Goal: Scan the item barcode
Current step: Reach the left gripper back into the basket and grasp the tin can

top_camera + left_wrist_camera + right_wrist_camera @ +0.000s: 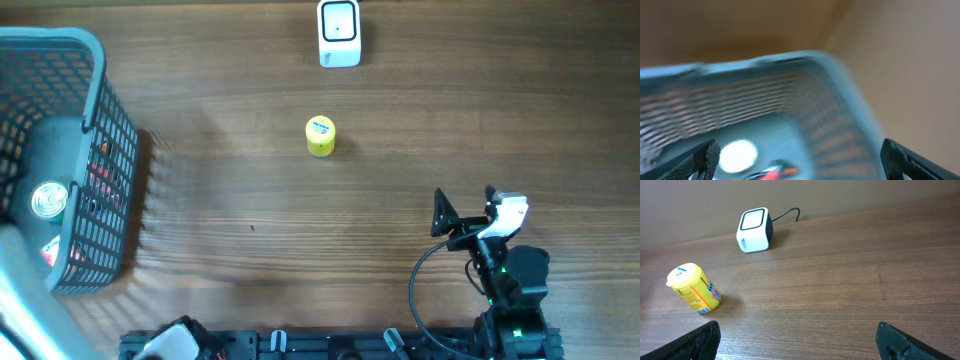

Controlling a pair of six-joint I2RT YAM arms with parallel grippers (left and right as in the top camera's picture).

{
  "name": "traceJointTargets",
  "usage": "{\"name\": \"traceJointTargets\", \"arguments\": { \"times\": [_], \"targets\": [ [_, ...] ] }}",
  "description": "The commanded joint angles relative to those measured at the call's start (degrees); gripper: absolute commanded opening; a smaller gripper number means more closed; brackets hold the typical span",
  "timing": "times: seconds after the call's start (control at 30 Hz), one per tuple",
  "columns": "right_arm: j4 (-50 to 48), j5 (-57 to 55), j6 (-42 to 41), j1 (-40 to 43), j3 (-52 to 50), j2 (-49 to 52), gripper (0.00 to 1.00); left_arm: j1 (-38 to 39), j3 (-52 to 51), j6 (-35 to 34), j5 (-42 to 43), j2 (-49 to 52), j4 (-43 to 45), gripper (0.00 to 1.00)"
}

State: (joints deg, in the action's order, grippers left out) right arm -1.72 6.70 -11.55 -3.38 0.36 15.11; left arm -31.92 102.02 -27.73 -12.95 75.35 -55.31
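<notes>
A small yellow tub (320, 136) with a yellow lid sits on the wooden table at mid-back, and shows at the left of the right wrist view (692, 289). The white cube barcode scanner (339, 33) stands at the table's far edge, behind the tub (754, 230). My right gripper (465, 207) hovers over the table at the front right, open and holding nothing (802, 342). The tub lies well ahead and to its left. My left gripper (800, 165) is open above the grey basket (790, 65). That view is blurred.
The grey mesh basket (95, 110) stands at the left edge. It holds a silver-topped can (48, 200) and red packaging (100, 180). The can (737, 155) shows near the left finger. A cable runs from the scanner past the table's back edge.
</notes>
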Motion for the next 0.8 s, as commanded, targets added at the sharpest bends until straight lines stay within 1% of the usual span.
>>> {"name": "traceJointTargets", "arguments": {
  "times": [0.0,0.07,0.17,0.27,0.33,0.43,0.53,0.6,0.77],
  "targets": [
    [-0.3,1.3,-0.6,0.2,0.0,0.0,1.00,-13.3,-0.7,-4.5,7.5,10.9,-6.6,1.00],
    [-0.3,1.3,-0.6,0.2,-0.1,0.0,1.00,-15.0,-1.1,-4.7,8.3,15.6,-7.3,1.00],
    [-0.3,1.3,-0.6,0.2,-0.1,0.0,1.00,-14.9,-2.5,-4.7,8.2,22.2,-6.8,1.00],
    [-0.3,1.3,-0.6,0.2,0.0,0.0,1.00,-13.2,-6.4,-4.7,7.8,28.6,-3.2,1.00],
    [-0.3,1.3,-0.4,0.2,-0.1,0.0,1.00,-12.1,-9.3,-4.7,7.3,30.7,-0.4,1.00],
    [-0.3,1.3,-0.5,0.2,-0.1,0.0,1.00,-9.7,-15.7,-4.6,5.1,32.4,5.5,1.00],
    [-0.2,1.3,-0.5,0.2,-0.1,0.0,1.00,-8.0,-21.1,-4.7,2.4,33.2,9.9,1.00],
    [0.1,1.3,-0.5,0.2,0.0,0.0,1.00,-7.5,-24.0,-4.7,2.1,33.2,12.6,1.00],
    [0.3,1.3,-0.5,0.2,-0.1,0.0,1.00,-7.6,-26.0,-5.7,-0.3,33.2,13.4,1.00]
  ]
}}
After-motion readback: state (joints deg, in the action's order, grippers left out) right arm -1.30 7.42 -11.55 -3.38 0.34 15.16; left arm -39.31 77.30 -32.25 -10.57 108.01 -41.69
